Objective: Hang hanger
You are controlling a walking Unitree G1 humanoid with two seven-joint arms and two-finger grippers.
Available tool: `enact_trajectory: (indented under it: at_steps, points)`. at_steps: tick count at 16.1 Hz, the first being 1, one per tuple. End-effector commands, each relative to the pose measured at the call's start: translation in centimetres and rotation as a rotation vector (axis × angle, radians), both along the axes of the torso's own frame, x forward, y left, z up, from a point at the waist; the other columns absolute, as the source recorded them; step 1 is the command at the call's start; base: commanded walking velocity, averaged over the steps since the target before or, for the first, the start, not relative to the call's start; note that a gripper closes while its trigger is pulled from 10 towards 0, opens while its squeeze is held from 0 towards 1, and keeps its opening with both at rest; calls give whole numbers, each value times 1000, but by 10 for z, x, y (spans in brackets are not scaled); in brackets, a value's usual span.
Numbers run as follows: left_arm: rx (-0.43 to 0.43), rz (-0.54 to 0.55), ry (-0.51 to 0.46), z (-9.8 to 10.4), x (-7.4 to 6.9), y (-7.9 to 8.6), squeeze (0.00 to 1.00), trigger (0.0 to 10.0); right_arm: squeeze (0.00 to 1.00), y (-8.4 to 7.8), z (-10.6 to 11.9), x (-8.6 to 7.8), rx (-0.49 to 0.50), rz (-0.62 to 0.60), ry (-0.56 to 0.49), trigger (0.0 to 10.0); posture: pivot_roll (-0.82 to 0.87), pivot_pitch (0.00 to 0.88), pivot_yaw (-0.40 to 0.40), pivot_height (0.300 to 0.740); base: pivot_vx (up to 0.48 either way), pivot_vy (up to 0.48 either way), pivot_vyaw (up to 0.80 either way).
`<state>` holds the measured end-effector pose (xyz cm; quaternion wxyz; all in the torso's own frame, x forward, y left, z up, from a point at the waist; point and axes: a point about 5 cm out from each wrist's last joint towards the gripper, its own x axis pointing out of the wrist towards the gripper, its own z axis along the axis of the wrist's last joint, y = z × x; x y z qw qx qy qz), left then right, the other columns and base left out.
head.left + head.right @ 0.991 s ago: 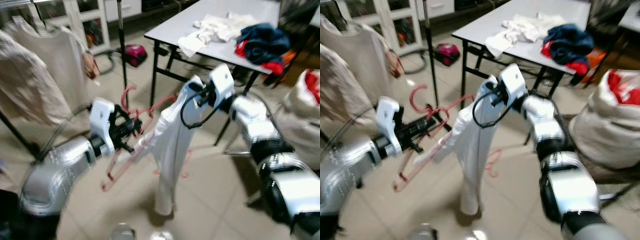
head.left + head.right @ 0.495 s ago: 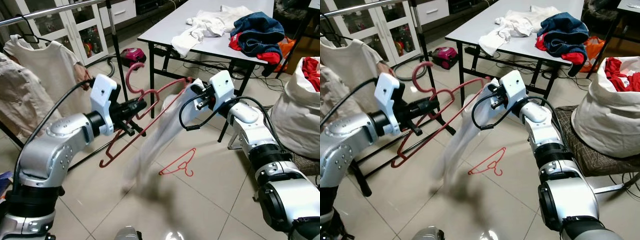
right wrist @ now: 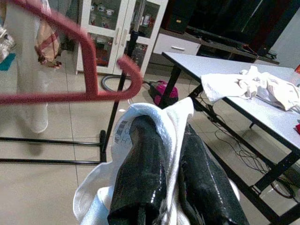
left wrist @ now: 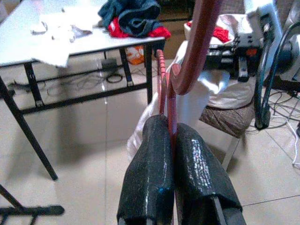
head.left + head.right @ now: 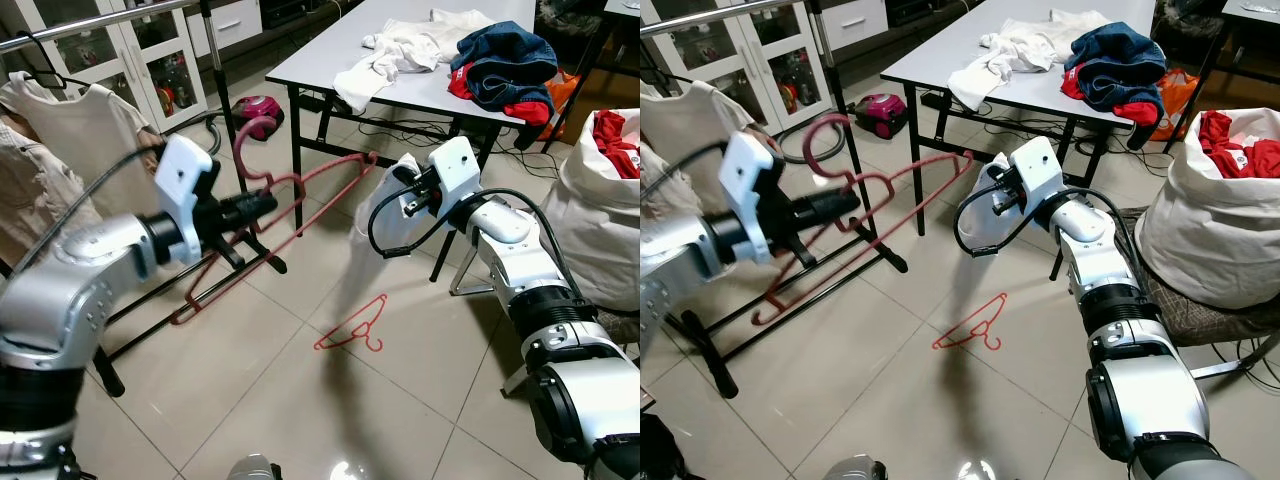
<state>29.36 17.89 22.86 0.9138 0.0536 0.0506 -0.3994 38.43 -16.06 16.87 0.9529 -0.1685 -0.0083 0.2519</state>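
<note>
My left gripper (image 5: 262, 206) is shut on the neck of a red hanger (image 5: 318, 186), held in the air with its hook (image 5: 248, 130) up. One arm of the hanger points right, and its tip (image 3: 130, 71) lies close to the collar of a white garment (image 3: 174, 116); I cannot tell if they touch. My right gripper (image 5: 398, 184) is shut on that collar, and the garment (image 5: 362, 235) hangs blurred below it. The clothes rail (image 5: 100, 20) runs at the upper left, well left of the hanger.
A second red hanger (image 5: 352, 330) lies on the tiled floor below the garment. Shirts (image 5: 85, 130) hang on the rack, whose feet (image 5: 150, 310) spread over the floor. A table (image 5: 330, 60) with piled clothes stands behind, and a full white bag (image 5: 600, 200) at the right.
The camera has risen and the picture has shifted. My left gripper has raised the hanger a little. The garment no longer drapes over the hanger and swings under my right gripper.
</note>
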Motion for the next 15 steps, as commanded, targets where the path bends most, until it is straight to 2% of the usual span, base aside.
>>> enact_trajectory:
  at_steps: [1,4,9,15]
  points:
    - [-14,5,-43,13,1,8,0,10000,0,-5,1,-1,-9,-13,-5,10000,61,0,53,740,0,0,0]
    - [-16,-39,-50,17,-2,4,0,10000,0,-9,2,-1,-19,-21,-6,10000,50,0,54,740,0,0,0]
    - [-7,-172,13,3,-15,-8,0,10000,0,-14,3,0,-30,-36,-9,10000,32,0,48,740,0,0,0]
    - [23,-171,42,-4,-22,-4,0,10000,0,-14,7,3,-42,-50,-12,10000,44,0,30,740,0,0,0]
